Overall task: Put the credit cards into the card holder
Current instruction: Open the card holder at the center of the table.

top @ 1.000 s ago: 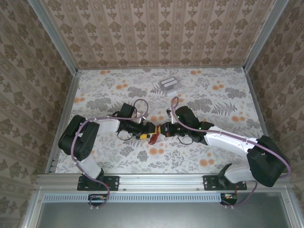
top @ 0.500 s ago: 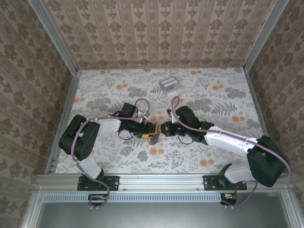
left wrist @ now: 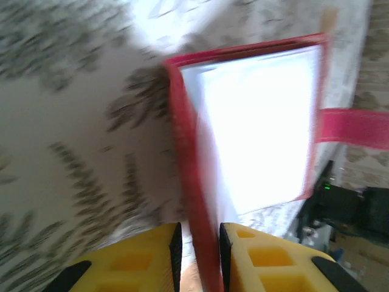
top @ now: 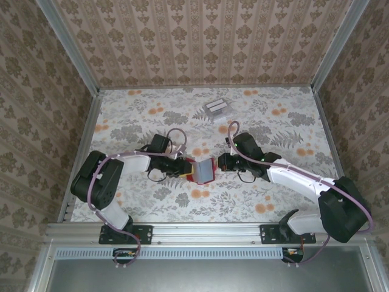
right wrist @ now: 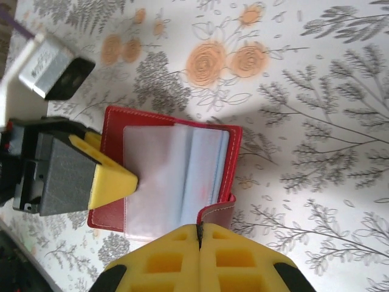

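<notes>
Left gripper [left wrist: 199, 234]: we see its 2 fingers [left wrist: 140, 261] nipping the open card holder [left wrist: 255, 134] by its red edge, lower centre; right gripper [right wrist: 199, 230], fully closed, holds nothing.

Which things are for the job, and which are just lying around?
For the job:
- card holder
- credit cards
- left gripper
- right gripper

Just there:
- flowery table
- patterned walls
- metal frame
</notes>
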You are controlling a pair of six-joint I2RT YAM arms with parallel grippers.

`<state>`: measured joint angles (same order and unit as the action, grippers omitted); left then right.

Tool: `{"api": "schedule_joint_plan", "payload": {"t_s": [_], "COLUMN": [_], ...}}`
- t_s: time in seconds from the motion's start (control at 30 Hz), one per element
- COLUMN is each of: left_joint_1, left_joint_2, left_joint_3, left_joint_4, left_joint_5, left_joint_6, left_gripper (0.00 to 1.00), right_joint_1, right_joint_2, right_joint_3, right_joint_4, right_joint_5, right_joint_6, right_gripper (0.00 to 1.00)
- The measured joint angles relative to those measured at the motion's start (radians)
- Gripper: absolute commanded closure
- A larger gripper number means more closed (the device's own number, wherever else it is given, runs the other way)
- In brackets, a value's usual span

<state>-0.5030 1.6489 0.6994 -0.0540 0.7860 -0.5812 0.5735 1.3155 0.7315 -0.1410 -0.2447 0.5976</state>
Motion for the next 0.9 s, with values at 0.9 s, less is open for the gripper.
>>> {"api": "schedule_joint_plan", "payload": {"t_s": [0.9], "left_joint_1": [0.007], "left_joint_2": [0.000], "left_joint_3": [-0.035], "left_joint_4": [-0.003], "left_joint_5": [-0.050], "left_joint_6": [-0.005], "left_gripper": [0.73], "right_joint_1": [0.158], "right_joint_2": [0.121], "right_joint_3": [0.264], "right_joint_4": [-0.278], "right_joint_5": [0.193], "right_joint_6": [-0.103], "right_gripper": [0.72]}}
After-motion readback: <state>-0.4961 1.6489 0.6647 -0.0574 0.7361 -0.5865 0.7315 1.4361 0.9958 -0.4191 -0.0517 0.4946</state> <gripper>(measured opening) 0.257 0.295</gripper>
